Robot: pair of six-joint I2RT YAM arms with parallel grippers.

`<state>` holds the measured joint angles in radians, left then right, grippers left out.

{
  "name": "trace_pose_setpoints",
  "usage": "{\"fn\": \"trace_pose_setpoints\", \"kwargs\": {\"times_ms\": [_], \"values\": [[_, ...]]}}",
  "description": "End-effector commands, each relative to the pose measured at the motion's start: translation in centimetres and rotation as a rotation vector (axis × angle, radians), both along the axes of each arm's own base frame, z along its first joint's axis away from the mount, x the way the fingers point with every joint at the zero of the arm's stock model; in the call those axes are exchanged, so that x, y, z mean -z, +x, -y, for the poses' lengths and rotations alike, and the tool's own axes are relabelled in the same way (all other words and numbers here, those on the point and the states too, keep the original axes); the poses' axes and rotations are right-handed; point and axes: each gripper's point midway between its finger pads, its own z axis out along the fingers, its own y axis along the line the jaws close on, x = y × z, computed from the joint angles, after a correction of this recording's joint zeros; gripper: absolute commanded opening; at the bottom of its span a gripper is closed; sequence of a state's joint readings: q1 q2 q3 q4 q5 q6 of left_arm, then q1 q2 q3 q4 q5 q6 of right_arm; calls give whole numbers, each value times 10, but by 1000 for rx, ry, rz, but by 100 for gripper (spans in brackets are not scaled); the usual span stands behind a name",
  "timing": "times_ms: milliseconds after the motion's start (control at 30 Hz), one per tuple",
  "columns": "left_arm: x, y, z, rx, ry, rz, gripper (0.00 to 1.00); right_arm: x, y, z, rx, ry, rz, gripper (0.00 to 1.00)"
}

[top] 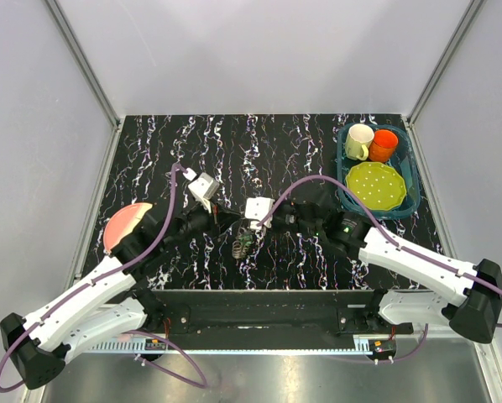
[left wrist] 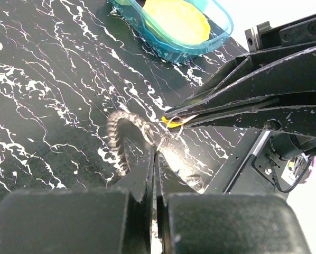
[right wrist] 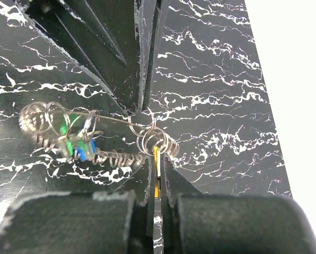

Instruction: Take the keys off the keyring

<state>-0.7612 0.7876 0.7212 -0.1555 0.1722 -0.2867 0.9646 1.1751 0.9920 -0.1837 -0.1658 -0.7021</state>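
Black marbled table (top: 259,143): basket (top: 413,180), pink disc (top: 123,225)

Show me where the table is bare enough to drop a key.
Bare: the back half of the table, from left edge to basket. Crowded: centre front, where the left gripper pinches the keyring and the right gripper a yellow key; pink disc at left.

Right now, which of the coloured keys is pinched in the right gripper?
The yellow key, clamped between the shut fingers of the right gripper. The green key and blue key sit ungripped further along the keyring.
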Motion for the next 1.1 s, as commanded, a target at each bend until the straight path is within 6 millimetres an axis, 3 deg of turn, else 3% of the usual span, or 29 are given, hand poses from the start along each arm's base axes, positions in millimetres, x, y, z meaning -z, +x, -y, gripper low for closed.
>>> {"fn": "trace_pose_setpoints", "kwargs": {"times_ms": [0, 233, 733, 1067], "values": [[-32, 8, 2, -24, -75, 64, 0, -29, 8, -7, 13, 78, 60, 0], [-40, 4, 7, 9, -109, 80, 0, -44, 4, -21, -30, 108, 72, 0], [-40, 6, 11, 21, -97, 62, 0, -44, -5, -32, -49, 85, 88, 0], [-40, 3, 10, 27, -98, 76, 0, -44, 13, -24, 78, 70, 71, 0]]}}
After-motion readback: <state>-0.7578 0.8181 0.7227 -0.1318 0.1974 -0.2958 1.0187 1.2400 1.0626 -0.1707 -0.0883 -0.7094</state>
